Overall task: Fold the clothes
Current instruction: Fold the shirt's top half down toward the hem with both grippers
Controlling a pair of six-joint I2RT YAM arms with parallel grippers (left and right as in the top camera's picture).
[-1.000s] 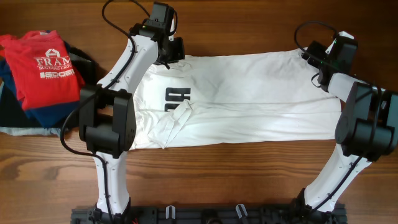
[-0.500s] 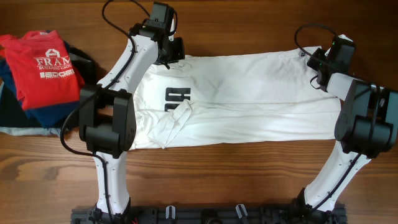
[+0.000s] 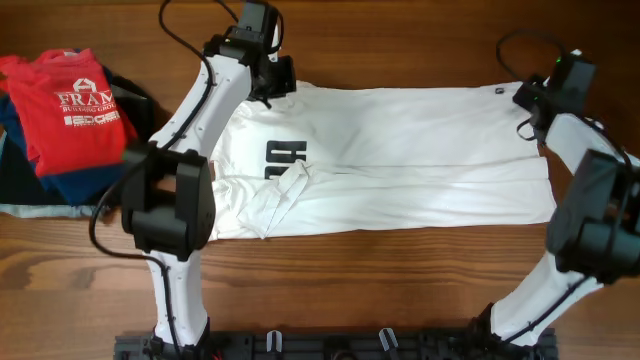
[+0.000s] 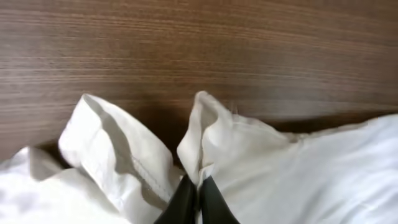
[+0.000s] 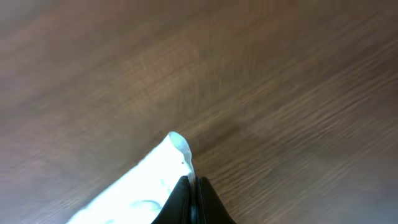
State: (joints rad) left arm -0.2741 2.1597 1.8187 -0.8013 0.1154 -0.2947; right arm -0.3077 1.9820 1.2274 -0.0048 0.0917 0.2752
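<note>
Tabletop [image 3: 400,290] of brown wood nearest, with both arm bases at its near edge. Next out is the white T-shirt [image 3: 420,150], spread flat and long across the middle of the tabletop from the left arm to the right arm. Its near hem is roughly straight and parallel to the near edge. A short sleeve [image 3: 283,192] is folded in on top of the body toward the left end and lies at a slant. Black block lettering [image 3: 283,156] sits just beyond the sleeve; only part of it shows. Long shallow creases run along the shirt's length. The left arm's black elbow [image 3: 170,195] covers the shirt's left end.

Off to the left at about the same depth, well apart from the T-shirt, a red shirt [image 3: 75,105] with white print lies on top of a pile of navy and black folded garments [image 3: 40,175].

Both pincers are at the far edge of the T-shirt.
- **Left pincer** [image 3: 280,85]: at the far left corner, clamped tight on a pinch of white cloth. The left wrist view shows its fingertips [image 4: 185,199] pressed together with fabric between them. The cloth bunches into two peaks either side, and the left peak has a stitched hem.
- **Right pincer** [image 3: 530,100]: at the far right corner, also closed on the T-shirt. The right wrist view is blurred. It shows the tips meeting on a small white corner of fabric, with bare wood beyond.

Farthest out, black cables [image 3: 190,20] loop over bare wood.
</note>
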